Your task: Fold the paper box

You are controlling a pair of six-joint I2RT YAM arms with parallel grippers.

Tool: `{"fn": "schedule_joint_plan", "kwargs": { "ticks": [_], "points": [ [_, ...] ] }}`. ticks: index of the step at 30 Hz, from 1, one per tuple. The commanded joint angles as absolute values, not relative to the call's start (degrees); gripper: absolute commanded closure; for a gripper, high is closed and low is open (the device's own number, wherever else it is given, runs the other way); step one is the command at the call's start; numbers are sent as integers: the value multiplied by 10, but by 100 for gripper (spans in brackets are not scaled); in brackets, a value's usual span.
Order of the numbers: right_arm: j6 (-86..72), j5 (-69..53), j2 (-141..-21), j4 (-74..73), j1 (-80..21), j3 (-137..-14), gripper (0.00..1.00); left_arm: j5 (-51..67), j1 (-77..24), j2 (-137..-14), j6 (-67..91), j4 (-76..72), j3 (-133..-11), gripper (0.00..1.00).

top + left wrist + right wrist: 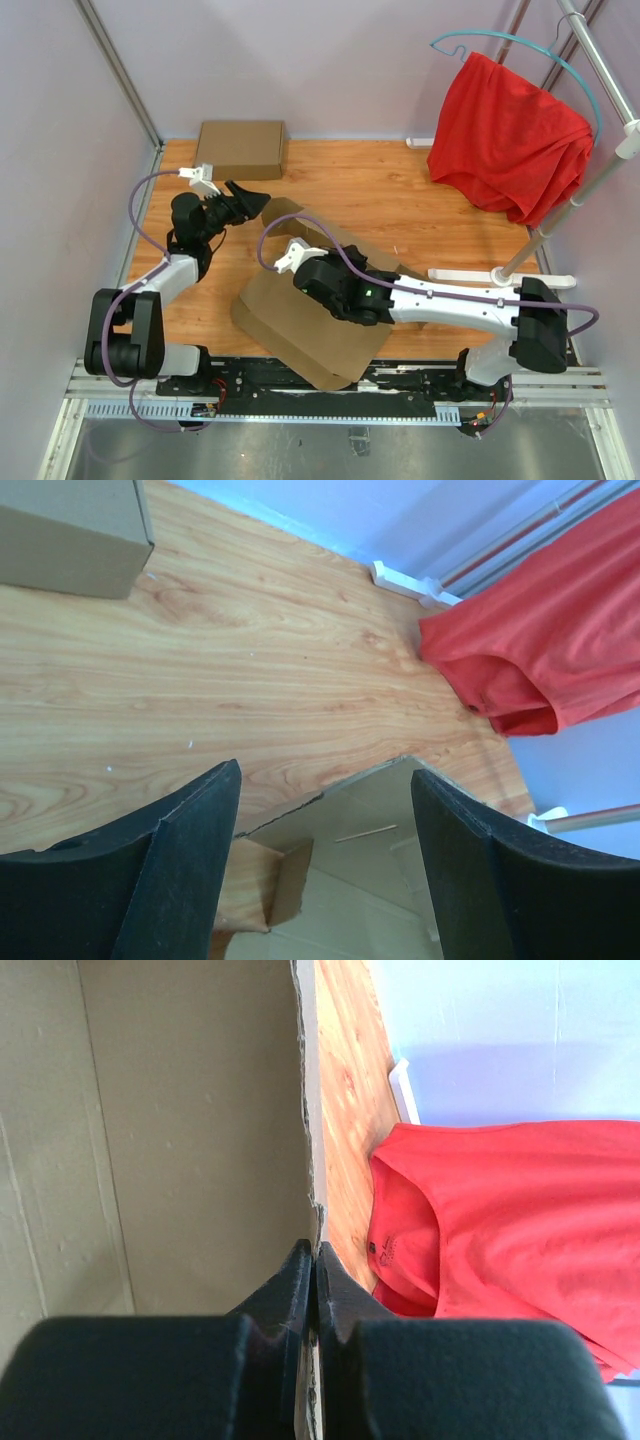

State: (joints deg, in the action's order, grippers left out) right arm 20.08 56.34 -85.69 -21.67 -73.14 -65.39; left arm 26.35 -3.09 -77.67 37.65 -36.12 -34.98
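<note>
Inside the right tool (315, 1265), pinched, the paper box (190, 1130) edge.

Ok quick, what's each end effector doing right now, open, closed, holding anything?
Left end effector: open, holding nothing.
Right end effector: closed on an edge of the paper box.

The paper box (300, 340) is matt brown corrugated cardboard with a rough, fibrous cut edge; the bench (400, 200) under it is smooth, faintly glossy wood grain. Right of the paper box, the red cloth (510, 140) is soft, matt fabric, and the jaws of the right gripper (316, 1265) are matt black plastic.
</note>
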Motion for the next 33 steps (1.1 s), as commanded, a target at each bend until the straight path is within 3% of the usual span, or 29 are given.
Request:
{"fn": "schedule_joint_plan", "kwargs": {
  "ticks": [1, 12, 20, 33],
  "points": [
    [169, 520, -827, -245, -720, -670, 99, 253, -29, -762, 337, -419, -341, 25],
    [155, 490, -828, -265, -709, -676, 98, 296, -40, -780, 341, -475, -306, 32],
    [150, 485, -839, -271, -707, -681, 99, 246, -55, -711, 294, -422, -271, 34],
    [146, 470, -831, -278, -707, -682, 98, 202, -59, -742, 279, -406, -288, 37]
  ]
}}
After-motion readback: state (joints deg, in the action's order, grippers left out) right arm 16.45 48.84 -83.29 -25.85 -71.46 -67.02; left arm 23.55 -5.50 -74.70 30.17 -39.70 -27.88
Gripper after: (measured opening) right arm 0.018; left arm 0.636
